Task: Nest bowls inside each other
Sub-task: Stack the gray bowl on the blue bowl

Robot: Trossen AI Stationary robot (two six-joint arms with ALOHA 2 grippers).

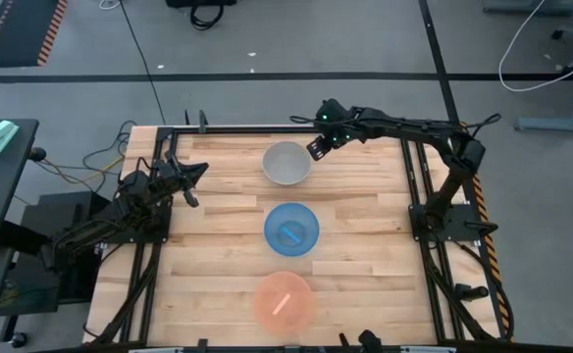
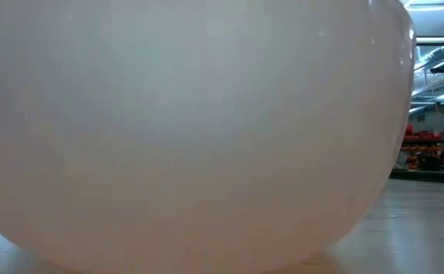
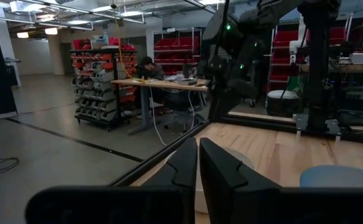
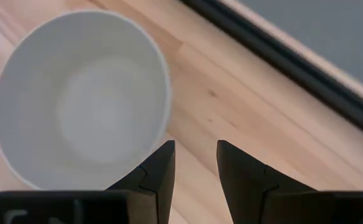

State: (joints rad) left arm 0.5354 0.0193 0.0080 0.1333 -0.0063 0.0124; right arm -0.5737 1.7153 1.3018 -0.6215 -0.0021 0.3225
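Three small round bowls stand upright in a row down the middle of the table: a pale grey bowl (image 1: 286,164) farthest, a bright blue bowl (image 1: 291,228) in the middle, and a salmon pink bowl (image 1: 285,299) nearest. The pink bowl (image 2: 191,129) fills the low view. My right gripper (image 1: 318,147) is open and hovers beside the far-right rim of the grey bowl (image 4: 82,99). Its fingers (image 4: 195,155) point down, one finger over the rim's edge and the other over bare wood. My left gripper (image 1: 193,181) waits shut near the table's left edge.
A black frame rail (image 1: 286,127) runs along the table's far edge just behind the right gripper. Bare wood (image 1: 375,226) lies to the right of the bowls and bare wood (image 1: 218,245) to their left. A person sits at a desk (image 3: 147,68) far off in the room.
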